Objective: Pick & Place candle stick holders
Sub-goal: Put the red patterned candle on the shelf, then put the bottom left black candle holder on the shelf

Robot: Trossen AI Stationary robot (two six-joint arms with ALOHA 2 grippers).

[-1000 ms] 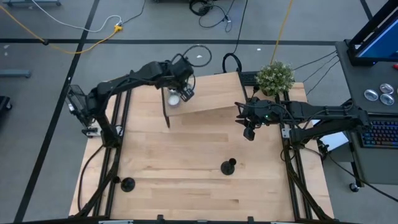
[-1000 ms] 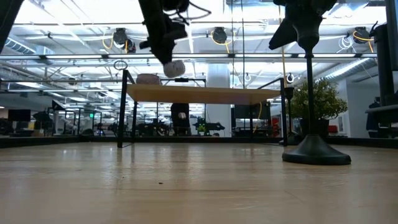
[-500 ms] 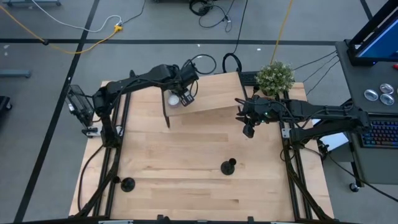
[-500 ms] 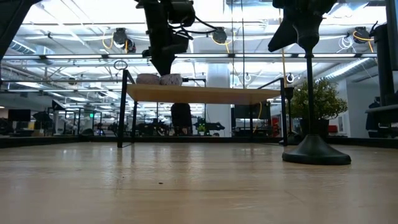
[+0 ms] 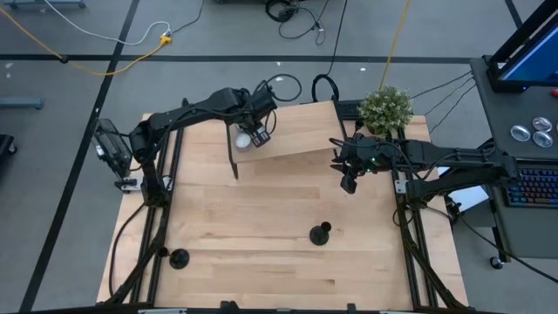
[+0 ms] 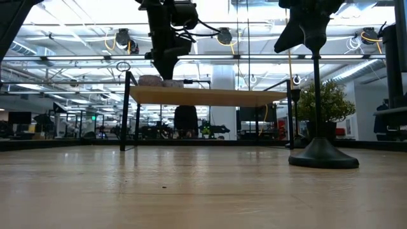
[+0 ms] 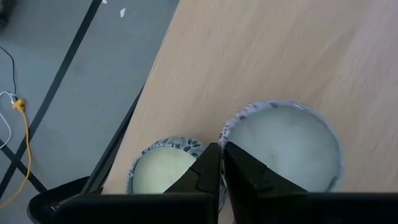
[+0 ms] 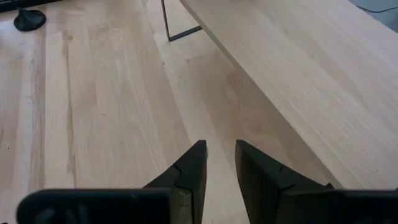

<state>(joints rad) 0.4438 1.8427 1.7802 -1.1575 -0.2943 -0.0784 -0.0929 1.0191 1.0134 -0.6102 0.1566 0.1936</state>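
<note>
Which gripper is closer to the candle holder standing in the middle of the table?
Right. The right gripper hangs a short way beyond the holder; the left gripper is farther off, over the raised shelf.

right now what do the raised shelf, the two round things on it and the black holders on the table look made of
Raised shelf: light wood, matte, visible grain, on thin dark legs, probably metal. The two round things under the left gripper: pale, waxy-looking tops with speckled rims, likely candles, though the look leaves that open. Candle stick holders on the table: matte black, possibly painted metal; too small to be sure.
</note>
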